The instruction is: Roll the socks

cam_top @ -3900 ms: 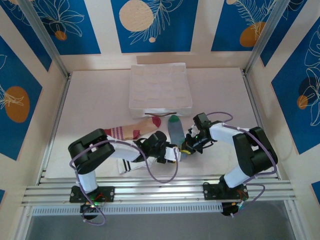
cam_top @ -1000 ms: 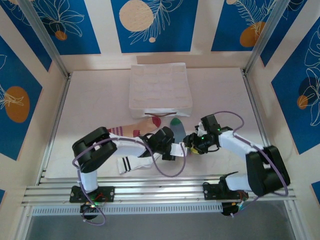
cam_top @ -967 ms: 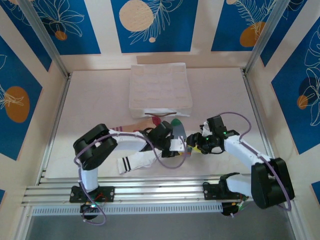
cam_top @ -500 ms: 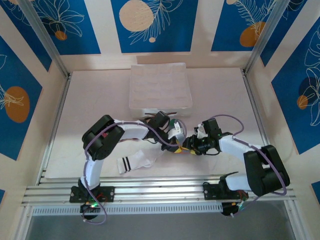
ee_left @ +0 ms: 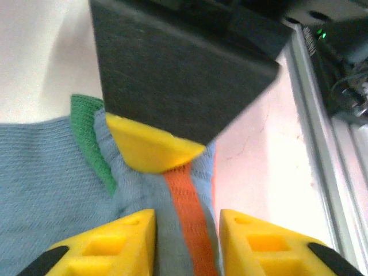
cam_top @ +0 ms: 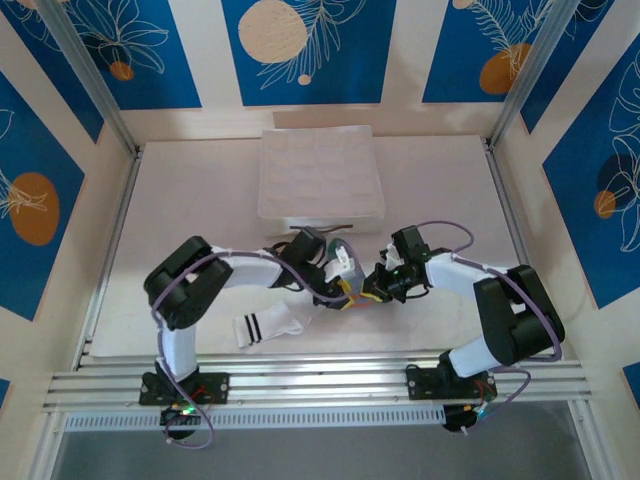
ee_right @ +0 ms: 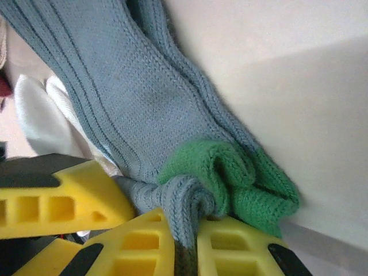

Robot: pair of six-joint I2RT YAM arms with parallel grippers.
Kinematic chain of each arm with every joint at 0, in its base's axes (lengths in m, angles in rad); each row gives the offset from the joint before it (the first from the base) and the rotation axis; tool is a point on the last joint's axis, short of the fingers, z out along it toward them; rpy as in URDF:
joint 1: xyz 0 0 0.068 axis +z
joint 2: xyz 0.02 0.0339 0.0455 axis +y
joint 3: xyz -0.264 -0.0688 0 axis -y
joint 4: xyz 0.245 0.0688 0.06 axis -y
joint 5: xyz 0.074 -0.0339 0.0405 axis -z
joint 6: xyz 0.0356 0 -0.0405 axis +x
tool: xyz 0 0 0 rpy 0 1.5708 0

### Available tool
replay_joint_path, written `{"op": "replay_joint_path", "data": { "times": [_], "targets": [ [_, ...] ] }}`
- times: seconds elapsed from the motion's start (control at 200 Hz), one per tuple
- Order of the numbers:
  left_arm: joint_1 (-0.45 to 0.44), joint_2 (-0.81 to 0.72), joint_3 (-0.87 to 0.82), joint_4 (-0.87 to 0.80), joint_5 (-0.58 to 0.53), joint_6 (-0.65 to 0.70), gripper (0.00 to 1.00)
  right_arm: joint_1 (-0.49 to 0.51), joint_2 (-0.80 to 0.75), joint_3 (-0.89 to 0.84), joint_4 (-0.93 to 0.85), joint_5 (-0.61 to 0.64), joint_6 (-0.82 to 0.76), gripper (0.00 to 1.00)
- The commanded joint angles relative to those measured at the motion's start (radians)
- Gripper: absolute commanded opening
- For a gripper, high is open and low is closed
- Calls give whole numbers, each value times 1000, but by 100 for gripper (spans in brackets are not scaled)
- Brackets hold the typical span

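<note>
**Q:** What is on the white table (cam_top: 190,200)?

**A:** A white fabric compartment box (cam_top: 320,180) sits at the back. Just in front of it, both arms meet over a grey-blue knitted sock with a green toe and an orange band (ee_right: 144,98). A white sock with black cuff stripes (cam_top: 262,325) lies flat nearer the left base, apart from them.

**Q:** How is the sock held?

**A:** The right gripper (ee_right: 187,230) is clamped on a bunched fold beside the green toe. The left gripper (ee_left: 187,236) has its jaws about a third open, with the orange band filling the gap.

**Q:** What could go wrong?

**A:** The 2 grippers crowd each other, so their fingers could collide. Pulling them apart could tug the fold free, and the loose roll would likely spring open.
</note>
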Motion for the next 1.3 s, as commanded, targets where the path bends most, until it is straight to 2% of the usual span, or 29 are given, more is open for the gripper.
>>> {"op": "replay_joint_path", "data": {
  "times": [0.0,0.12,0.205,0.29,0.53,0.705,0.74,0.85,0.9,0.955,1.056,1.186,1.291],
  "targets": [
    [-43,-116,-86,137,-174,119,40,10,42,-16,-115,124,-1,6],
    [-113,-189,-192,311,-382,210,46,12,53,-14,-113,116,0,5],
    [-181,-190,-220,355,-543,299,47,13,64,-13,-110,111,-2,6],
    [-234,-171,-230,388,-652,361,49,12,76,-18,-97,94,-1,6],
    [-279,-69,-204,403,-777,354,49,10,98,-19,-90,80,-5,6],
    [-287,-12,-187,377,-808,321,37,-1,98,-30,-87,68,-10,5],
    [-288,-7,-184,371,-803,315,31,-3,98,-31,-87,67,-11,5],
    [-288,-14,-180,341,-769,303,0,-6,88,-34,-89,67,-13,10],
    [-285,-24,-176,323,-737,299,0,-5,73,-38,-88,63,-17,17],
    [-276,-36,-171,298,-678,277,0,-5,33,-52,-70,53,-20,30],
    [-221,-52,-146,231,-481,179,0,-16,-91,-82,-63,62,-21,48],
    [-138,-25,-92,125,-292,30,0,-76,-217,-136,9,-10,-34,55],
    [-77,28,-58,86,-138,-93,0,-86,-236,-157,75,-46,-50,56]
  ]
}}
